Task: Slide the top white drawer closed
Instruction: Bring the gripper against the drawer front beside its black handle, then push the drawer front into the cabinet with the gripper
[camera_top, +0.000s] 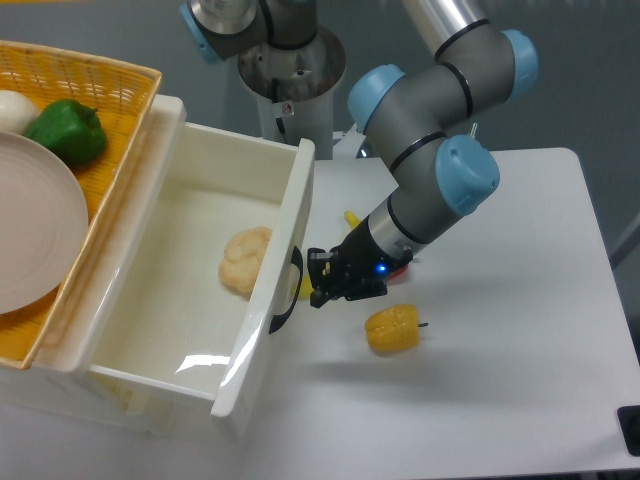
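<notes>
The drawer (190, 300) stood pulled wide open, the gripper (322, 284) right beside its black handle (288, 292); whether the jaws were spread, I couldn't tell.

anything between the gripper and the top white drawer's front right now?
Almost nothing: the gripper sits right beside the black handle of the open glossy white top drawer. Only a sliver of the yellow banana shows in the gap, in the fixed camera view.

white table (520, 400), grey floor (100, 30)
</notes>
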